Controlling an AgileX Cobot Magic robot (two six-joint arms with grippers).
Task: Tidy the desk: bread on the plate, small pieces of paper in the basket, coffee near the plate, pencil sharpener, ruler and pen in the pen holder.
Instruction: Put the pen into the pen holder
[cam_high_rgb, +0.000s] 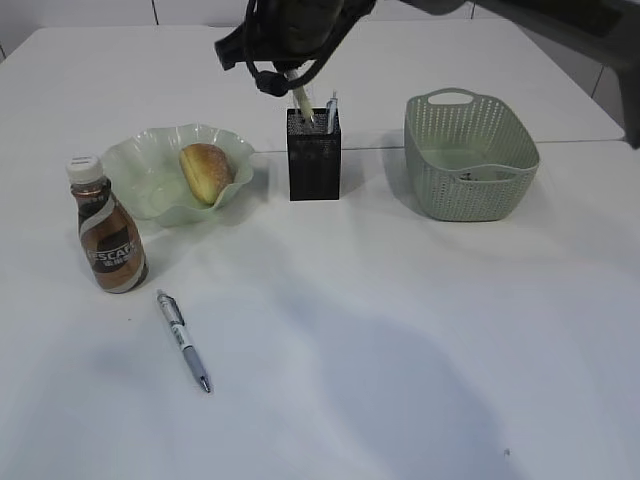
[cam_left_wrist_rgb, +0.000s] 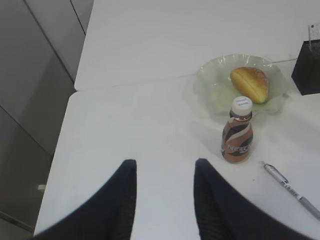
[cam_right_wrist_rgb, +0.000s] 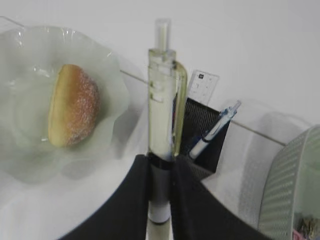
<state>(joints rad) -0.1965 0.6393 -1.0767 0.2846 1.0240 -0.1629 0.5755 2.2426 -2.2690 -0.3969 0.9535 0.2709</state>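
Pinched in the right gripper (cam_right_wrist_rgb: 160, 175): a pale pen (cam_right_wrist_rgb: 162, 120), poised above the pen holder (cam_high_rgb: 314, 155) for dropping in, apparently beside another blue pen (cam_right_wrist_rgb: 215, 130). Left gripper (cam_left_wrist_rgb: 165, 200) spread and empty. Left lying on the desk (cam_high_rgb: 420, 330): a grey pen (cam_high_rgb: 184, 340).

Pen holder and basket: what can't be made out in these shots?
- Pen holder contents: exterior view, mesh walls and the right tool hide them.
- Pen holder in left wrist view: cut off by right edge.
- Basket contents: exterior view, too small; right wrist view, cut off and blurred.
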